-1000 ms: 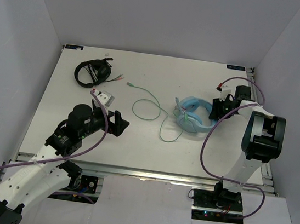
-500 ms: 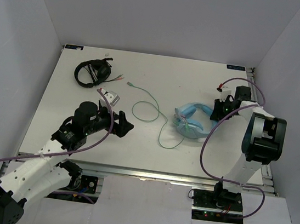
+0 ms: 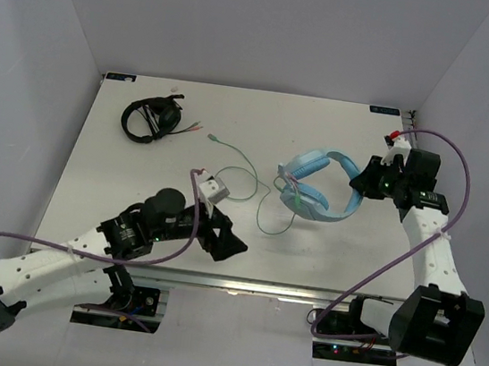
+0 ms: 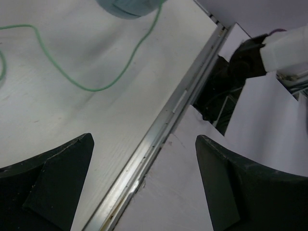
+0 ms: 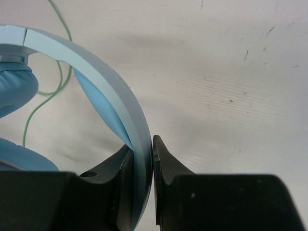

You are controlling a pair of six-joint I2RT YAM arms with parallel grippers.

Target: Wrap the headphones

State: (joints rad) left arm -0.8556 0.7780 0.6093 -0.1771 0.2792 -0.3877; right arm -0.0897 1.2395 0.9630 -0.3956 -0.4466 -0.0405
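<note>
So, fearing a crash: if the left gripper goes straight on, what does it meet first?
Likely the metal edge rail; the open left gripper aims there, missing the cable.

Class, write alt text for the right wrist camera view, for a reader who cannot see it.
The right gripper, with black fingers, is shut on the padded headband of the light blue over-ear headphones. Their blue ear cups sit at the left edge, and a thin pale green cable trails over the white table behind them.
</note>
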